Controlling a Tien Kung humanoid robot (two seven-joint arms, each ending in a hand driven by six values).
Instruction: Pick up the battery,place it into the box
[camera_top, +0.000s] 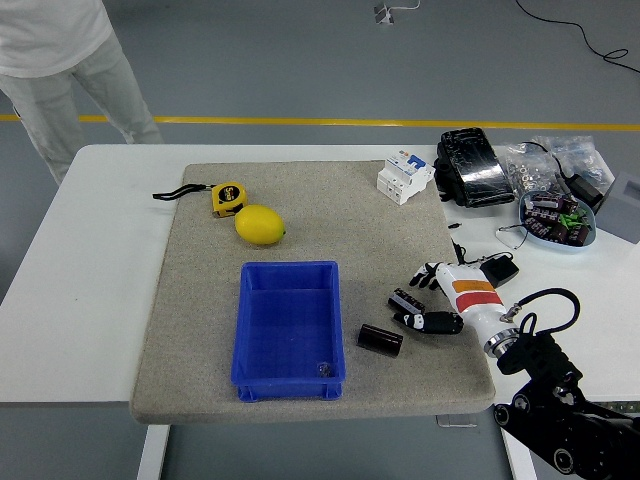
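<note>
Risk: battery (380, 339) not secured.
Right hand (432, 297), fingers spread and empty, sits beside it; a nudge could roll it from the blue box (289, 328).

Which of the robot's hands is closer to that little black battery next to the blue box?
Right. The right hand sits just right of the battery, not touching it; the left hand is out of view.

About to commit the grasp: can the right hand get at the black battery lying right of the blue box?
Probably yes. The right hand sits just right of the battery, with only bare mat between.

Workshop floor (yellow line (330, 123) marking)
</note>
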